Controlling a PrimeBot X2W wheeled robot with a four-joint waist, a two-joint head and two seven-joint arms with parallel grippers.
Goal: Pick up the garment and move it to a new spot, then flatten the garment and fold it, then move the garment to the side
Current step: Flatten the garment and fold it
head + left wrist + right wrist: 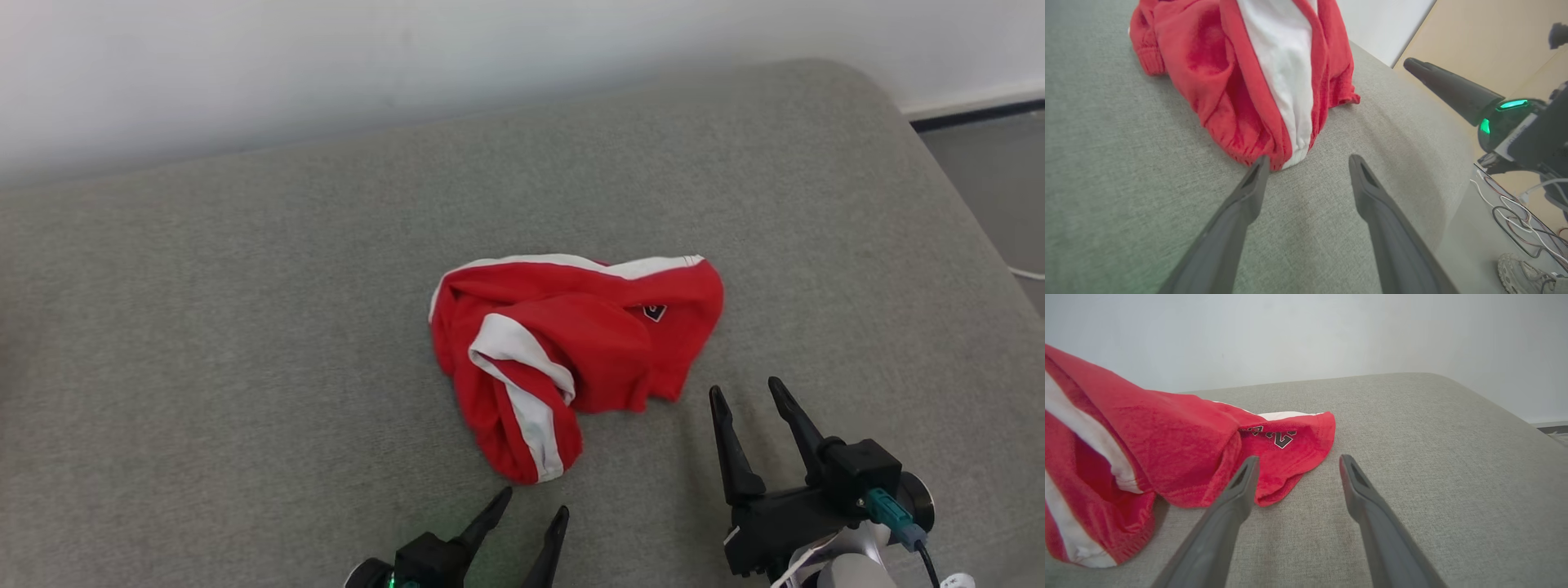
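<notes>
The garment [571, 351], red with white stripes, lies crumpled in a heap near the middle of a grey cushion [245, 327]. It has no single clean axis. In the head view its widest run goes left to right along the far side, edged by 1 white band. A striped tube of cloth folds off that and points back toward the robot, ending in a gathered hem. A small dark logo [653, 312] sits on the right part, which lies flatter against the cushion.

The left gripper [535, 500] hangs just short of that gathered hem, jaws spread wide, nothing between them. In the left wrist view its 2 fingers [1249, 196] frame bare grey fabric, and the tip of 1 finger lines up with the hem of the garment [1241, 81]; whether it touches the cloth I cannot tell.

The right gripper [745, 385] stands just beside the garment's right edge, also wide open and holding nothing. In the right wrist view, the right gripper [1299, 457] points past the flat corner of the garment [1167, 449], 1 finger crossing in front of its hem.

Beyond the cushion rises a pale wall [326, 65]; at the right lies grey floor [996, 180]. The left wrist view shows loose cables [1515, 212] and a shoe [1523, 269] on the floor.
</notes>
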